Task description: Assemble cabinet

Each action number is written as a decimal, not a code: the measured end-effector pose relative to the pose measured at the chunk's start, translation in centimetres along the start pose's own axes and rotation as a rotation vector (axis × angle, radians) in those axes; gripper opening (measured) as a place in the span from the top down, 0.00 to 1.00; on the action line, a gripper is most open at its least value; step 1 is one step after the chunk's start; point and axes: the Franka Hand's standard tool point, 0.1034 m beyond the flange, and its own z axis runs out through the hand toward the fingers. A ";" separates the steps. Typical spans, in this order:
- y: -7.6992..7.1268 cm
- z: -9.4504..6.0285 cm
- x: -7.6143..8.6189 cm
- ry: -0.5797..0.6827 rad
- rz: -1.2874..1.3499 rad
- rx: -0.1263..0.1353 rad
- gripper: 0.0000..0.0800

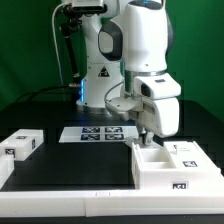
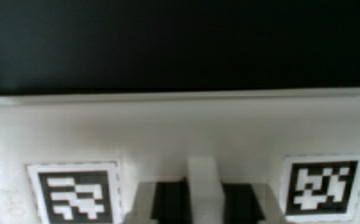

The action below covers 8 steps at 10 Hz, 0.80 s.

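Exterior view: hand [image 1: 148, 134] points straight down, closed, at the cabinet [image 1: 158, 178] wall.

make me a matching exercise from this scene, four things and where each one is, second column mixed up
Things:
1. cabinet
2. loose white block
3. marker board
4. gripper

Places or states:
a. near the exterior view's left edge
b. down behind the cabinet, jaws shut on a white part's handle
c. lying flat, centre of the exterior view
d. at the exterior view's right, open compartments facing up

Pairs: 1-d, 2-a, 3-c, 4-b
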 end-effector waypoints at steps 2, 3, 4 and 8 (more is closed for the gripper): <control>-0.1 -0.6 -0.3 -0.013 0.056 0.016 0.92; -0.2 -1.5 -0.6 -0.033 0.136 0.025 0.92; -0.1 -2.3 -0.7 -0.050 0.182 0.028 0.92; 0.9 -5.6 -2.0 -0.113 0.195 0.052 0.91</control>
